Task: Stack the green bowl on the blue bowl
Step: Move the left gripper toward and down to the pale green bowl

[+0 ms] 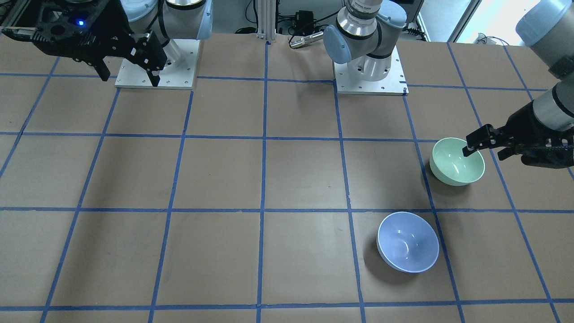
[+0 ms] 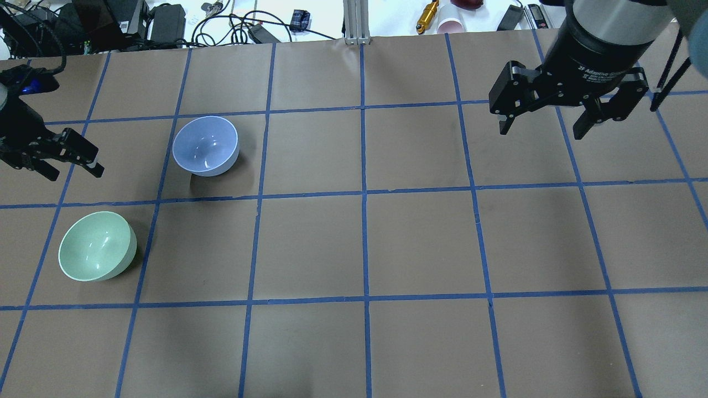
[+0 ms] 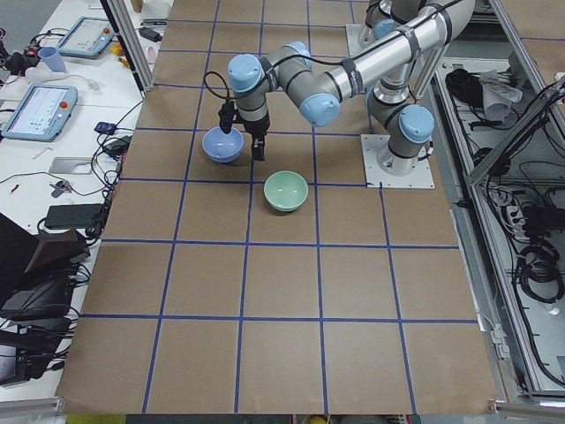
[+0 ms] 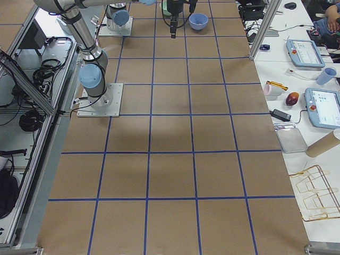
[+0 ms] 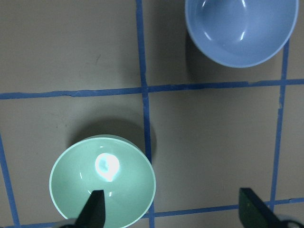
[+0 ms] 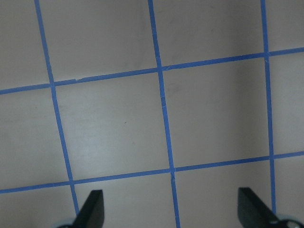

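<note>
A brown table is marked into squares by blue tape. The left gripper hangs spread wide and empty, one finger over the near part of the green bowl. That bowl sits upright on the table. The blue bowl stands apart from it, in a neighbouring square. Far across the table, the right gripper hangs spread and empty above bare squares.
</note>
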